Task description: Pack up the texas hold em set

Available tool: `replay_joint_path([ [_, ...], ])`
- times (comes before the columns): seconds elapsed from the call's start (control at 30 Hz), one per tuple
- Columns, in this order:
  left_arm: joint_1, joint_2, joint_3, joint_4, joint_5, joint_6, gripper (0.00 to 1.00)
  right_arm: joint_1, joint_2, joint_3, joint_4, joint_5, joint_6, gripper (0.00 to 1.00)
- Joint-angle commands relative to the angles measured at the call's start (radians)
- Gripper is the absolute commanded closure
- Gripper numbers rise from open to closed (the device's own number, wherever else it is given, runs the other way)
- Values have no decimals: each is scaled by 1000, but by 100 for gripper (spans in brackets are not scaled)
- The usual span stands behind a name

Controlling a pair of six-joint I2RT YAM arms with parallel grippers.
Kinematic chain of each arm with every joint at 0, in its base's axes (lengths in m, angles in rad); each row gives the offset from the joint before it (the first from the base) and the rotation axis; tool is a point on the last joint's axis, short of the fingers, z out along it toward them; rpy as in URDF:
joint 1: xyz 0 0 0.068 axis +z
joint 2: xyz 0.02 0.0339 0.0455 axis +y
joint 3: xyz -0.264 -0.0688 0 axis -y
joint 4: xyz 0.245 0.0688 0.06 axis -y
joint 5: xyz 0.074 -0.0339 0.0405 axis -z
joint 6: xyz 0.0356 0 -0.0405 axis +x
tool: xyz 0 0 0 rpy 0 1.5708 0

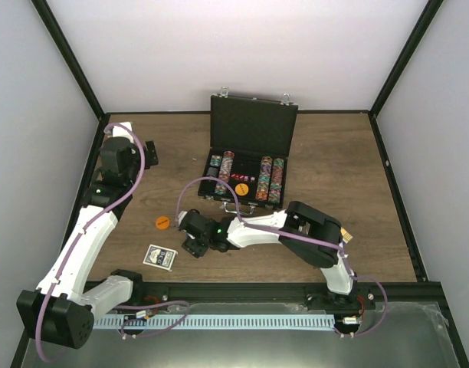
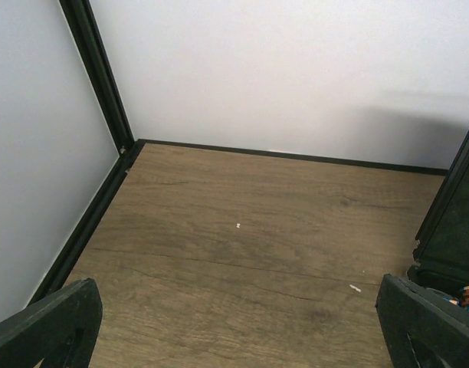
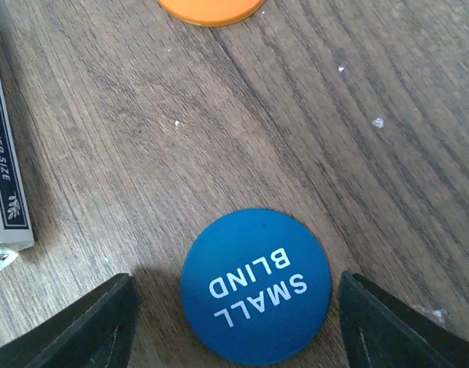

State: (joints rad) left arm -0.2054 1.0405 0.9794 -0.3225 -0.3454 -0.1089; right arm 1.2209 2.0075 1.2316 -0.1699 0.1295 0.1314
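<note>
Right tool point(image 3: 236, 284) spread wide, straddling the blue disc point(image 3: 255, 285)

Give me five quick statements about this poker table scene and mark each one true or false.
The case lid stands open. True.
The blue disc lies between the right claw's fingers. True.
The blue disc reads BIG BLIND. False: it reads SMALL BLIND.
The orange disc sits in the case. False: it lies on the table.
The left claw grips the card deck. False: it is open, empty; the deck lies on the table.
</note>
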Motion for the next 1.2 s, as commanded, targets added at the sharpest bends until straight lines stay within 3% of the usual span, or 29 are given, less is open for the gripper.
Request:
replay_joint_path([
  [0.0,0,-9,-10,27,11,2,0,6,31,8,-28,60,-23,29],
  [0.7,0,-14,-12,28,22,-2,0,2,33,-12,-78,98,46,53],
  [1.0,0,-17,-13,30,24,-2,0,-23,-63,-43,-71,90,80,54],
  [1.17,0,-18,-13,30,29,-3,0,-51,-96,-67,-30,20,76,49],
])
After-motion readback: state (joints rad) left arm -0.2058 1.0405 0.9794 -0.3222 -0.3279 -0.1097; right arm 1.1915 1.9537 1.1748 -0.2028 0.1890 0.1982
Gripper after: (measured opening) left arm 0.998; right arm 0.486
